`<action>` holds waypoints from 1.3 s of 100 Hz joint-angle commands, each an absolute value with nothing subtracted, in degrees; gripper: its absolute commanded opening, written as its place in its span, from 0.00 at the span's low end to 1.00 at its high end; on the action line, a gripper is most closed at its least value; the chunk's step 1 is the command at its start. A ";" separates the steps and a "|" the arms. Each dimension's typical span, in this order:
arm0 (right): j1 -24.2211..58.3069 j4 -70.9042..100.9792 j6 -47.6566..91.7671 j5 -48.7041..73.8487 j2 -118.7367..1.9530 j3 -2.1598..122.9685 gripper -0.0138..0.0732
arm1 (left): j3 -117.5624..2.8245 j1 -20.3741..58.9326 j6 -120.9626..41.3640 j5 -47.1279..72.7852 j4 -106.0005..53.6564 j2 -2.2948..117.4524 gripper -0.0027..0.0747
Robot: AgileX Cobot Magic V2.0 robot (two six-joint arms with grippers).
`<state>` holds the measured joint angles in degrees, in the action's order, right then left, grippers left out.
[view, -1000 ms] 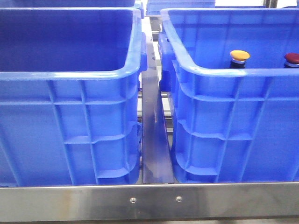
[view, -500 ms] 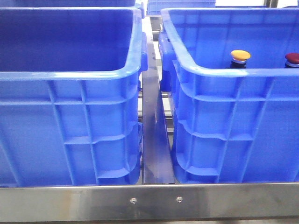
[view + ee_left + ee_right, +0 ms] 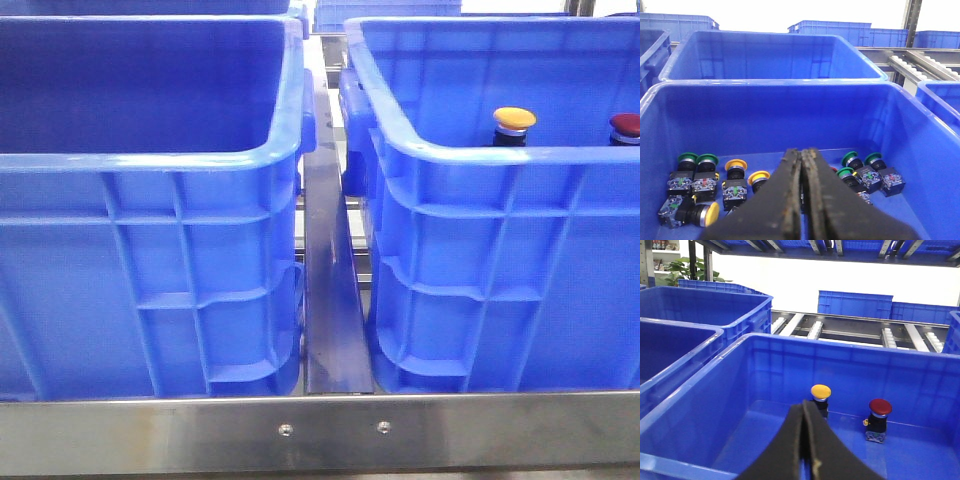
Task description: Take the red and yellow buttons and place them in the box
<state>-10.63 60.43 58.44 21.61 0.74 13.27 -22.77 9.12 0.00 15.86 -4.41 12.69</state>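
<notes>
A yellow-capped button [image 3: 514,120] and a dark red one [image 3: 626,125] stand upright on dark bodies inside the right blue crate [image 3: 480,155], apart from each other. They also show in the right wrist view, yellow [image 3: 820,391] and red [image 3: 880,406], on the crate floor [image 3: 765,440]. My right gripper [image 3: 804,406] is shut and empty above this crate, well back from the yellow button. My left gripper [image 3: 801,152] is shut and empty above a crate [image 3: 765,87] holding several loose buttons, yellow [image 3: 735,165] and green [image 3: 687,159]. Neither gripper shows in the front view.
The left crate [image 3: 150,160] stands beside the right one, with a steel divider [image 3: 330,300] between them and a steel rail [image 3: 320,430] in front. More blue crates [image 3: 715,305] and roller conveyors [image 3: 840,330] lie behind. Green buttons [image 3: 860,167] lie beyond my left fingers.
</notes>
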 commanded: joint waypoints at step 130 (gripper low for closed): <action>-10.79 61.44 58.82 19.90 1.63 14.71 0.08 | 1.12 -2.92 1.64 2.13 0.36 -2.07 0.01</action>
